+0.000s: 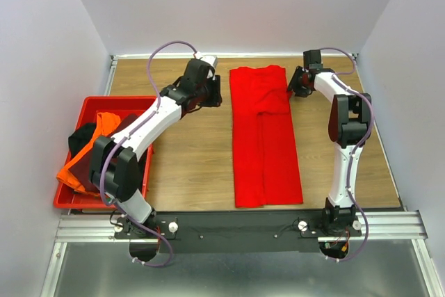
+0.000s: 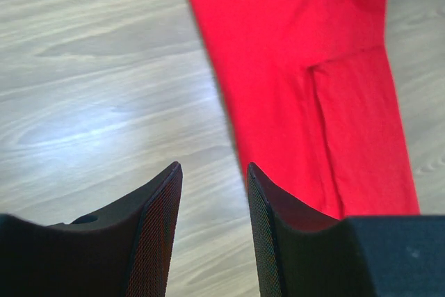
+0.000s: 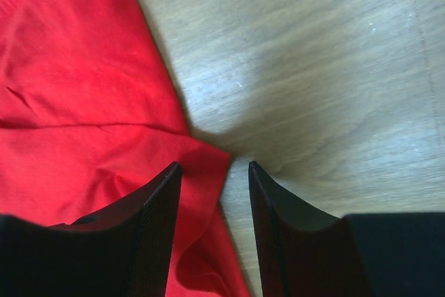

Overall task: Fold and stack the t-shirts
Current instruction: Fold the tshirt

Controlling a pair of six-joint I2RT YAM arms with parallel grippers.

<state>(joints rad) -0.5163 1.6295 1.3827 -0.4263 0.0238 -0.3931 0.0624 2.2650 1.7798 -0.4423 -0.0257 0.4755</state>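
Note:
A bright red t-shirt [image 1: 264,137] lies in the middle of the table as a long strip, sides folded in. It also shows in the left wrist view [image 2: 306,67] and the right wrist view [image 3: 76,88]. My left gripper [image 1: 212,92] is open and empty, just left of the shirt's far part; in its wrist view [image 2: 214,168] only wood lies between the jaws. My right gripper [image 1: 295,88] is open at the shirt's far right edge; in its wrist view [image 3: 214,168] a red cloth corner lies between the jaws. The orange [image 1: 90,151], black [image 1: 80,137] and dark maroon [image 1: 128,126] shirts lie in the crate.
A red plastic crate [image 1: 135,100] stands at the table's left side, holding the piled shirts, with orange cloth hanging over its left rim. White walls close in the table on three sides. A metal rail [image 1: 236,227] runs along the near edge.

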